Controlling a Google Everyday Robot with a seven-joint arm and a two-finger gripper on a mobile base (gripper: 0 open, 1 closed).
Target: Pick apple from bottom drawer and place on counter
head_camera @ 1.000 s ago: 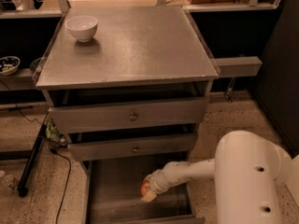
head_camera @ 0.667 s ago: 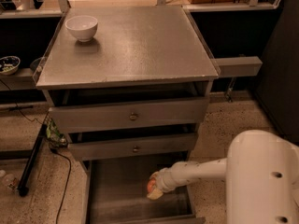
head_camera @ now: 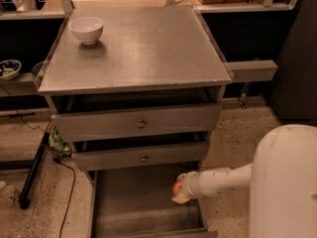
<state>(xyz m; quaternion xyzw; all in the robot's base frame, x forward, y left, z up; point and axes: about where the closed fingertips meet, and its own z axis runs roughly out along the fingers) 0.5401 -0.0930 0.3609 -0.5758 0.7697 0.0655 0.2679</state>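
Observation:
The bottom drawer [head_camera: 133, 205] is pulled out at the foot of the cabinet, its grey floor bare. My gripper [head_camera: 179, 189] reaches in from the right over the drawer's right side, at the end of a white arm. It is shut on the apple [head_camera: 176, 187], a small red-orange fruit held just above the drawer floor, close under the drawer front above. The counter [head_camera: 148, 48] is the flat grey cabinet top, well above the gripper.
A white bowl [head_camera: 86, 29] stands at the counter's back left corner. Two partly open drawers with brass knobs [head_camera: 141, 124] sit above the open drawer. My white body [head_camera: 285, 182] fills the lower right. A black stand and cables [head_camera: 34, 172] lie on the floor at left.
My gripper has moved right and slightly up with the apple in it, from the middle of the drawer toward its right side.

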